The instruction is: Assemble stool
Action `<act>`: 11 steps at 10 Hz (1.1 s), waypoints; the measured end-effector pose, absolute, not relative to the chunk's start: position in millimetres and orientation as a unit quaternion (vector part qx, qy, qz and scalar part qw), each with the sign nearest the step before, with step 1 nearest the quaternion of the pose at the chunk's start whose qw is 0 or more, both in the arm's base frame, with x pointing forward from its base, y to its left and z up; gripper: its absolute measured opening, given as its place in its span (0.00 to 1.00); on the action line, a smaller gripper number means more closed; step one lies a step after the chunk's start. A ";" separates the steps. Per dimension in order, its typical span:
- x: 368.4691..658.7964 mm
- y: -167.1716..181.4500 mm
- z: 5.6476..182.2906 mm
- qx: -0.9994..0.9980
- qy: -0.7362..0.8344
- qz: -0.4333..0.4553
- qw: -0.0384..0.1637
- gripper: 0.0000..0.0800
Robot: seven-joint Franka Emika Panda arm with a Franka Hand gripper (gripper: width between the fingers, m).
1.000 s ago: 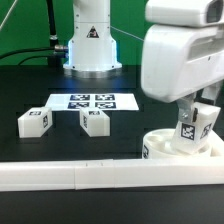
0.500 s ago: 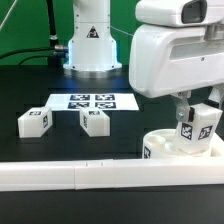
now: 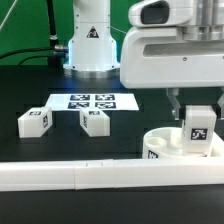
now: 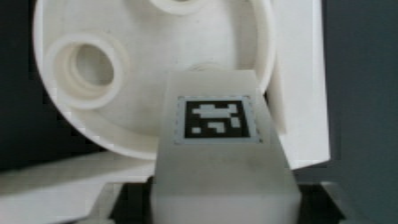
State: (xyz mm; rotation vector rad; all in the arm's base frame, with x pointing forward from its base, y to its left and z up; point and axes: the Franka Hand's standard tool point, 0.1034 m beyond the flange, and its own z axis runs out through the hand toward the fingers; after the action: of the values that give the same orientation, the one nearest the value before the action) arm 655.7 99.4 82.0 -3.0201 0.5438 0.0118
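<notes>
The round white seat (image 3: 160, 146) lies at the exterior view's right, against the white border rail. My gripper (image 3: 197, 118) is shut on a white blocky leg (image 3: 197, 132) with a tag, held upright over the seat's top. In the wrist view the leg (image 4: 217, 130) stands in front of the seat's face (image 4: 125, 90), beside a round hole (image 4: 84, 66). Whether the leg touches the seat cannot be told. Two more tagged legs (image 3: 33, 121) (image 3: 95, 120) lie on the black table at the exterior view's left.
The marker board (image 3: 92, 101) lies flat behind the two loose legs. The long white border rail (image 3: 70, 176) runs along the front. The arm's base (image 3: 91, 40) stands at the back.
The wrist has turned. The held leg has turned from tilted to upright, its tag now facing the camera over the seat.
</notes>
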 end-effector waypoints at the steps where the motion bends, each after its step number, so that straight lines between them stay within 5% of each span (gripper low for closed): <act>1: 655.1 97.2 82.0 -0.963 0.267 0.014 0.045 0.42; 9: 646.9 98.3 80.1 -0.817 0.573 0.031 0.048 0.42; 11: 641.2 102.1 79.0 -0.712 0.697 0.033 0.074 0.42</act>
State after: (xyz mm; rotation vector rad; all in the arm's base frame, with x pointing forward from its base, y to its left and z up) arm 641.2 102.1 79.0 -2.1385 2.0933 0.0992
